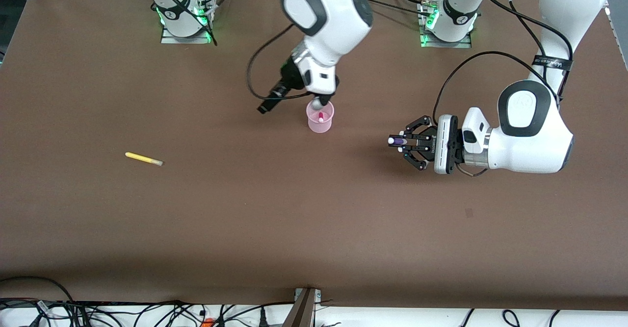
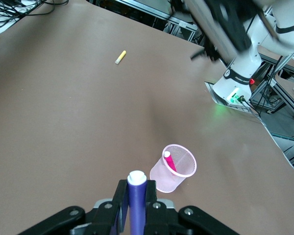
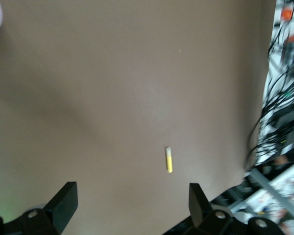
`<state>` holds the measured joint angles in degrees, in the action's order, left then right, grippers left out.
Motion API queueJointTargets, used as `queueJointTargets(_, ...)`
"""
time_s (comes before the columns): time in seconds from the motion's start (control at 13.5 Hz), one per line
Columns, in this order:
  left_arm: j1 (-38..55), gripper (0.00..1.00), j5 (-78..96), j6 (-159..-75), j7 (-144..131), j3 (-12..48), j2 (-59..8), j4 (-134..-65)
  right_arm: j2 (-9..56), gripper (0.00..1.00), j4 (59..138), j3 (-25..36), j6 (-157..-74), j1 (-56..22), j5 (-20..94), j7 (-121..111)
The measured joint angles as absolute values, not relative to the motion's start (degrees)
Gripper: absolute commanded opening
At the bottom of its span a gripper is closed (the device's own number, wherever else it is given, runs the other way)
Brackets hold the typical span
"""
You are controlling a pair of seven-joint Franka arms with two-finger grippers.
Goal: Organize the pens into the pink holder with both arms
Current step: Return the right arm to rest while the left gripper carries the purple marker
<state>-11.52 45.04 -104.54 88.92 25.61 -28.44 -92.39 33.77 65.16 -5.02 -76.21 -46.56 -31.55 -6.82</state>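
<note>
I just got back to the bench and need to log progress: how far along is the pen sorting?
Done: the magenta pen stands in the pink holder. In hand: the left gripper, up over the table toward the left arm's end, is shut on the purple pen. The right gripper is open over the table by the holder. Left: the yellow pen lies on the table. No green pen shows.

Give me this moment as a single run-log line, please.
left gripper: shut on purple pen | right gripper: open, over table by pink holder | magenta pen: in holder | yellow pen: on table
</note>
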Motion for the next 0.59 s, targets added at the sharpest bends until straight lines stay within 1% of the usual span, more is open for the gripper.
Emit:
queueJointTargets(0.22,-9.2,0.0,45.0,-103.4,88.9,25.8,-28.5,-92.3,29.9,1.0,65.4,-3.5,-76.6,-38.2,-24.6,-7.1)
queueJointTargets(0.37,-5.3,0.0,45.1,-103.5,88.7,25.9,-28.5,-92.3,27.6,1.0,67.0,-2.2,-79.5,-32.0,-19.4,-7.4)
queueJointTargets(0.52,-1.1,0.0,45.1,-105.0,88.3,26.0,-28.6,-92.3,24.5,1.0,70.9,1.1,-84.2,-26.9,-13.7,-8.1)
queueJointTargets(0.59,0.8,0.0,45.1,-106.9,88.2,26.1,-28.7,-92.3,23.0,0.99,73.0,3.9,-86.5,-25.3,-11.1,-9.9)
